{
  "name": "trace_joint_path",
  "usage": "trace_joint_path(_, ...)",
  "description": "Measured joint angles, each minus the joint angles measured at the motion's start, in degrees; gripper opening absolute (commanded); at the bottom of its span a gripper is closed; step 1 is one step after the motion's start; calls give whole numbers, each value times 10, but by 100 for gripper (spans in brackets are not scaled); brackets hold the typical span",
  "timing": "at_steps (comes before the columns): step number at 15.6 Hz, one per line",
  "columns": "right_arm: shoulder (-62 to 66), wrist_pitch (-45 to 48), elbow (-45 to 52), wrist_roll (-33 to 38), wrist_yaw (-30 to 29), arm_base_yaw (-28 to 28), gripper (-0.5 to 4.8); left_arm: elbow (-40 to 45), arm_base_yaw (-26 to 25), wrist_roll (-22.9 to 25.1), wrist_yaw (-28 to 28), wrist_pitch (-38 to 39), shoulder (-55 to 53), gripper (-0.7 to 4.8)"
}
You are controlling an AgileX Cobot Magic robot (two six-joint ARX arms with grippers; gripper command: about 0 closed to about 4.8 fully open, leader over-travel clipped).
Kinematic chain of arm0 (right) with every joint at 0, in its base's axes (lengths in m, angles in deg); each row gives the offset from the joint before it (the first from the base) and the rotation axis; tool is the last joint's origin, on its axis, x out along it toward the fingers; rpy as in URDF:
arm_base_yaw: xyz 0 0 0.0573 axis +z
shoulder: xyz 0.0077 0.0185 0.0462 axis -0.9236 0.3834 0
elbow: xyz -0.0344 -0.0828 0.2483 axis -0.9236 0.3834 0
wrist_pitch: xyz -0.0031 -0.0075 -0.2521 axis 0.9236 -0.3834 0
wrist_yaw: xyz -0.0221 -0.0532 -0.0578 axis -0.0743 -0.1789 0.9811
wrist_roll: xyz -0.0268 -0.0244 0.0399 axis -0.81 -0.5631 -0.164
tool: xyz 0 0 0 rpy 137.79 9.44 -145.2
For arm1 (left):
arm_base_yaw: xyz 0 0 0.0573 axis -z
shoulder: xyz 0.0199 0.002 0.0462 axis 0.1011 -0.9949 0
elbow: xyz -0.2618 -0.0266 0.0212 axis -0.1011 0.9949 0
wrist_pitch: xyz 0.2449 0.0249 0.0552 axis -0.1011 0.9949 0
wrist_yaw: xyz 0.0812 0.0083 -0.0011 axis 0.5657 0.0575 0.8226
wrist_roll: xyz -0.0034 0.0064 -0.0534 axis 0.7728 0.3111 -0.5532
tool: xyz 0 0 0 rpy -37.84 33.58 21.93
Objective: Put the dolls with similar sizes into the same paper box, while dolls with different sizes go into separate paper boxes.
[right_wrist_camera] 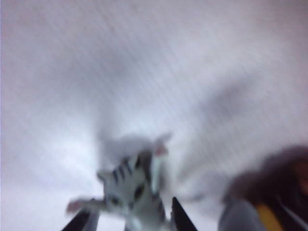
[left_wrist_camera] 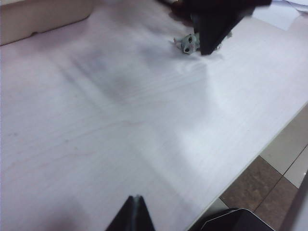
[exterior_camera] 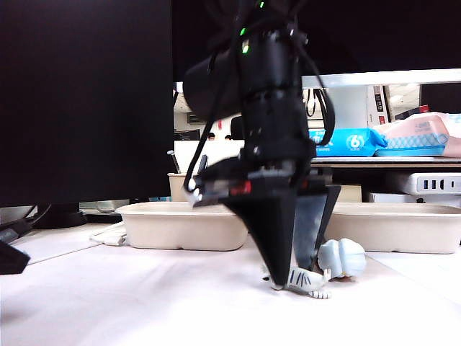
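The grey-striped white tiger doll [exterior_camera: 308, 280] lies on the white table. My right gripper [exterior_camera: 294, 275] points straight down over it, one black finger on each side. In the right wrist view the tiger [right_wrist_camera: 134, 187] fills most of the gap of that gripper [right_wrist_camera: 130, 222], whose jaws still stand apart. The pale blue rounded doll [exterior_camera: 344, 257] lies just behind and to the right of the tiger. Two beige paper boxes stand behind, one left [exterior_camera: 184, 225] and one right [exterior_camera: 403, 227]. My left gripper [left_wrist_camera: 137, 201] is shut and empty, over bare table far from the tiger [left_wrist_camera: 186, 43].
A beige round cup [exterior_camera: 178, 186] with pens stands behind the left box. A blurred dark and yellow shape [right_wrist_camera: 276, 202] lies close beside the tiger. The table's edge [left_wrist_camera: 269, 137] drops to tiled floor near my left gripper. A paper box corner [left_wrist_camera: 43, 19] shows there too.
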Motion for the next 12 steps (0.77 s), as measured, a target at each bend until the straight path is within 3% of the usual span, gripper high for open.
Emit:
trace_joint_path(2,12,3,1,0,-1,0,169,0,0,0,0,0,0,-5)
trace_joint_path(4,14,3,1,1,1,0,67,0,0,0,0,0,0,-5)
trace_joint_path(5,12,2,0,0,1,0,43,0,0,0,0,0,0,-5)
trace_joint_path(12,0,8,-10,11,1,-15,43,0,2,0,0,1,49,-5)
